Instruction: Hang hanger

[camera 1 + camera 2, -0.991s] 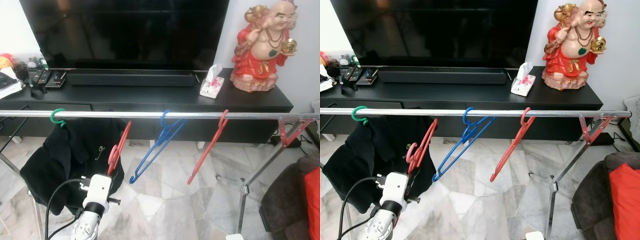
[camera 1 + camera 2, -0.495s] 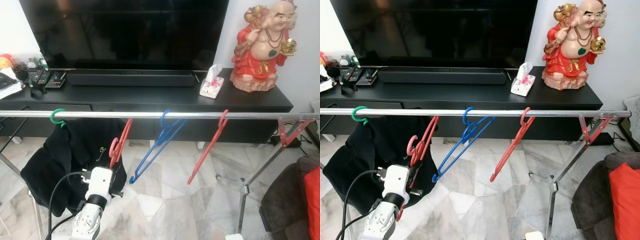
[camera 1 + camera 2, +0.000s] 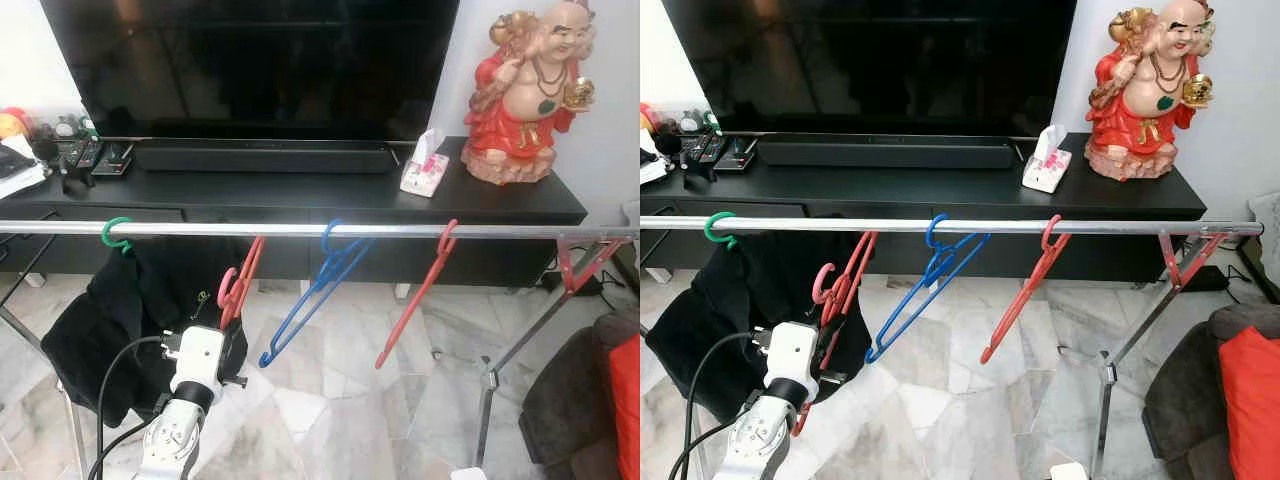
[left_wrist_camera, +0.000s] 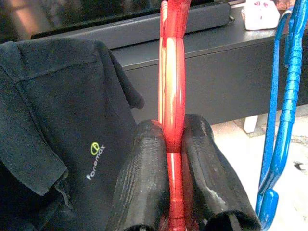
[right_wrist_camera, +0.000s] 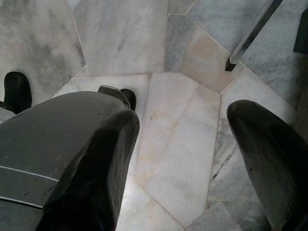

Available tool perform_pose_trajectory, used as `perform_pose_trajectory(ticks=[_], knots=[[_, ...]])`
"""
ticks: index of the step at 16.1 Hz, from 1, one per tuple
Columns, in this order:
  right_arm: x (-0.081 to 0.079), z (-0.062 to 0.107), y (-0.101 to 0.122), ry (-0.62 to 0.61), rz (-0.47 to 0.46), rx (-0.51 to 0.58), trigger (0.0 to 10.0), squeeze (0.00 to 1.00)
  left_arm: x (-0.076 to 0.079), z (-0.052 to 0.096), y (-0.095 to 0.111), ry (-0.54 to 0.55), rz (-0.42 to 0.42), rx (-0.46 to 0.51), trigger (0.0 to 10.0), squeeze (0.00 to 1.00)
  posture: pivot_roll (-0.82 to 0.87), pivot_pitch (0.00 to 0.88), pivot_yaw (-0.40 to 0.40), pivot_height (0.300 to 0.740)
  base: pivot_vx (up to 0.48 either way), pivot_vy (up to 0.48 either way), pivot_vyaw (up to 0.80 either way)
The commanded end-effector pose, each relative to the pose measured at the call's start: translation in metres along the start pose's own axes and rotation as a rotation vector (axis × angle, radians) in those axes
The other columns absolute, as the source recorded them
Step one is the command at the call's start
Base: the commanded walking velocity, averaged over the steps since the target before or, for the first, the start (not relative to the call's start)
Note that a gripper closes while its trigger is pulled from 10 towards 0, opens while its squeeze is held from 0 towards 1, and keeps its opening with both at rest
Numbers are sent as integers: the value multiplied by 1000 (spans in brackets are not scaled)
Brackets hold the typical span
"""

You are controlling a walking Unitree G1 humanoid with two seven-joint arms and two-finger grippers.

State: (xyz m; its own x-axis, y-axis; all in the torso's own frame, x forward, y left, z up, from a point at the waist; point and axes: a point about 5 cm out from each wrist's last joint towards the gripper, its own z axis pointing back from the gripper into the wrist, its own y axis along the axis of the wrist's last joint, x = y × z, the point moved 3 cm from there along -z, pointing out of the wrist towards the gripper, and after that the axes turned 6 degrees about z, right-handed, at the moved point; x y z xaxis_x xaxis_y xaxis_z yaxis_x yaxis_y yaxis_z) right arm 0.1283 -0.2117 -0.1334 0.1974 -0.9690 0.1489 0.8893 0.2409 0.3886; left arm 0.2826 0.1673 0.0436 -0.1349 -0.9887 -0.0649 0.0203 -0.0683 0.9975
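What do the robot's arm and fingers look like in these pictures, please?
The left arm is silver metal with round joints, topped by a white boxy wrist block with a black collar. A black cable loops from that block down beside the arm. The left gripper has two thick, rounded black fingers with a finely ribbed surface. The right gripper has the same black fingers.

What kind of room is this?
Probably a living room at home. A big television stands on a long black cabinet with a red statue, and a metal clothes rail with hangers stands on the marble floor.
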Motion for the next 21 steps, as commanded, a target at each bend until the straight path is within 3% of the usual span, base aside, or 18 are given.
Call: perform_pose_trajectory(ticks=[1, 13, 21], knots=[[-1, 0, -1, 5, 2, -2, 10000, 0, -3, 0, 5, 12, 11, 15, 10000, 0, -45, 0, -27, 740, 255, 0, 0], [-2, 0, -1, 12, 5, -2, 10000, 0, -2, -2, 8, -7, 18, 7, 10000, 0, -45, 0, -23, 740, 254, 0, 0], [-1, 0, 0, 17, 45, -2, 10000, 0, 3, -5, 10, -43, 25, -4, 10000, 0, -43, 0, -27, 740, 0, 0, 0]])
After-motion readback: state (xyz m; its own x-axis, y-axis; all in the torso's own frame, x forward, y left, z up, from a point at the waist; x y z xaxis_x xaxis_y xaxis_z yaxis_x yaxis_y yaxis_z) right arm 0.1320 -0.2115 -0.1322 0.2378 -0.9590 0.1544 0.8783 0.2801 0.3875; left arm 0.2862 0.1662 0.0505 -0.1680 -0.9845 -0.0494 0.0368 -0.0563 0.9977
